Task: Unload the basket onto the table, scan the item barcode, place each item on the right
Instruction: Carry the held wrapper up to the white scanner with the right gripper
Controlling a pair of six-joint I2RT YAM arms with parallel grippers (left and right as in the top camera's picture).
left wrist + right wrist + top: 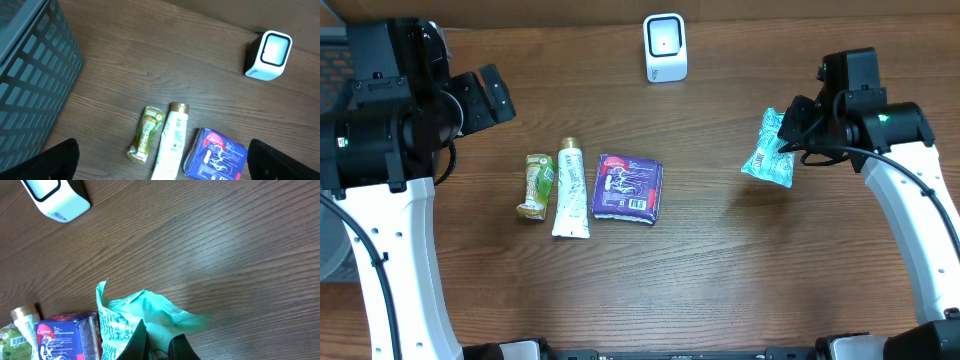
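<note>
Right jaws are clamped on your teal packet point(768, 150), up off the desk point(720, 280) and well apart from the scanner point(665, 47); left jaws gape empty. That thin film could slip, or crumple over its barcode.

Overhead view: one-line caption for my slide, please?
Right fingers hold a teal packet, away from the scanner; green tube, white tube and purple pack lie in a row.
</note>
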